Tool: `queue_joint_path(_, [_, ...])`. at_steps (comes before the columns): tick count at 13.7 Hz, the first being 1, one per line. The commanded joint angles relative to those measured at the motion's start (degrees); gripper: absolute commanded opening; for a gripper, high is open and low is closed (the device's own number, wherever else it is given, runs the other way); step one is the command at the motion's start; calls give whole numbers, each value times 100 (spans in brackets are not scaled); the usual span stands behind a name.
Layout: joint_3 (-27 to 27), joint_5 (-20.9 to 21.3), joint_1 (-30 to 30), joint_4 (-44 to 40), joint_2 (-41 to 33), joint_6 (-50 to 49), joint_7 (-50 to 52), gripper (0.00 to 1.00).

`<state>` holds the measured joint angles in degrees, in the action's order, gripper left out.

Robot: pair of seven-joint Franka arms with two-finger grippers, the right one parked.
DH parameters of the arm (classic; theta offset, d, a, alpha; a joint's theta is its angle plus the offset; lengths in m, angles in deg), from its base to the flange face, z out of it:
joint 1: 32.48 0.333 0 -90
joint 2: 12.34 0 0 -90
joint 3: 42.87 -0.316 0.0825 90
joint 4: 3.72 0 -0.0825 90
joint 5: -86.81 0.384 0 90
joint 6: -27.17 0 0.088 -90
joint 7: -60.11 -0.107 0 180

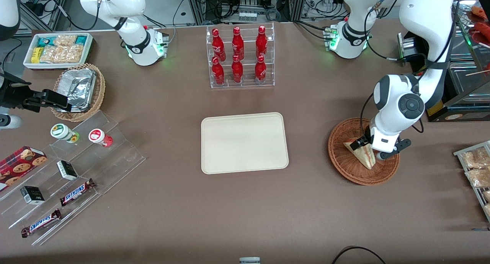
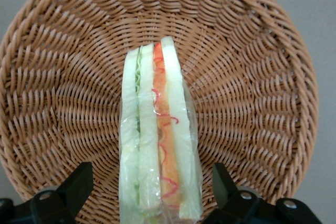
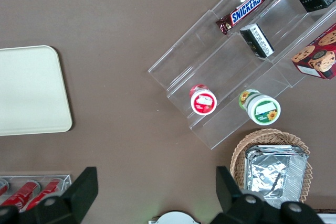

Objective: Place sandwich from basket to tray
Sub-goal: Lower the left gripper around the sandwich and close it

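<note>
The sandwich (image 1: 361,153), a plastic-wrapped wedge of white bread with red and green filling, lies in the reddish-brown wicker basket (image 1: 342,160) toward the working arm's end of the table. In the left wrist view the sandwich (image 2: 159,140) stands edge-up on the basket floor (image 2: 252,103). My left gripper (image 1: 370,149) is low over the basket, open, with one black finger (image 2: 79,184) on each side of the sandwich and a gap to each. The cream tray (image 1: 244,142) lies flat at the table's middle; it also shows in the right wrist view (image 3: 31,90).
A clear rack of red bottles (image 1: 240,57) stands farther from the camera than the tray. A clear stepped display (image 1: 69,168) with snack bars and cups, a tan basket with foil (image 1: 78,91) and a white snack bin (image 1: 57,49) lie toward the parked arm's end. Bagged snacks (image 1: 474,168) lie beside the basket.
</note>
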<state>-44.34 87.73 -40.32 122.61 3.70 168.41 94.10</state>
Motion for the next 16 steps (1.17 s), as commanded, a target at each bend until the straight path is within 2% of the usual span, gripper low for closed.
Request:
queue_joint_path(1, [-38,84,-103,41,57,202,161,90])
queue_joint_path(3, [-38,84,-182,23,92,203,170,49])
queue_joint_path(4, [-38,84,-191,23,75,203,170,33])
queue_joint_path(5, [-47,84,-182,14,48,194,161,22])
queue_joint_path(10, [-38,93,-200,-82,-434,-191,126,19])
queue_joint_path(14, [-29,93,-533,-967,-760,-1815,152,20])
queue_joint_path(16, [-20,84,-1006,-1495,-743,-2493,161,20])
